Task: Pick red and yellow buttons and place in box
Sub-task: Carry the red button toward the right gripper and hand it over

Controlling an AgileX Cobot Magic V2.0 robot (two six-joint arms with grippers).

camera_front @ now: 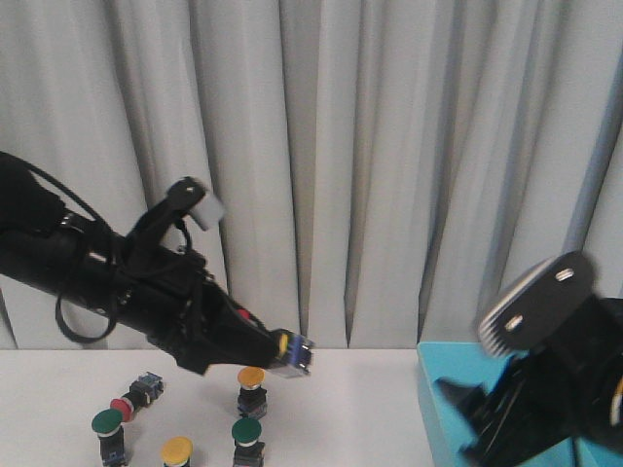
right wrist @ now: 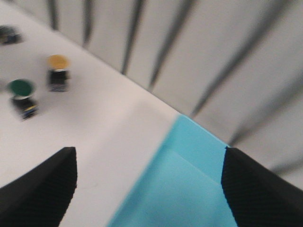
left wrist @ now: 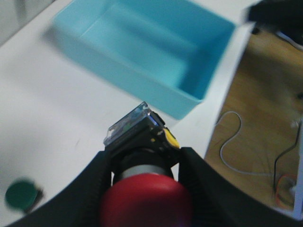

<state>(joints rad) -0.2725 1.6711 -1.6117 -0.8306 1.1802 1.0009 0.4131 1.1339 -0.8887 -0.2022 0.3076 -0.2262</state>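
Button in my left gripper (left wrist: 144,182) — fingers pinch the red button (left wrist: 146,201) by its body, in the air short of the box (left wrist: 142,52). Its long axis points at the box: clear-ended base leads, red cap trails. I see my right gripper (right wrist: 147,182) spread wide over the box's near corner, holding nothing. Yellow buttons (camera_front: 251,377) and green ones (camera_front: 246,430) stand on the table (camera_front: 370,409), well apart from the box.
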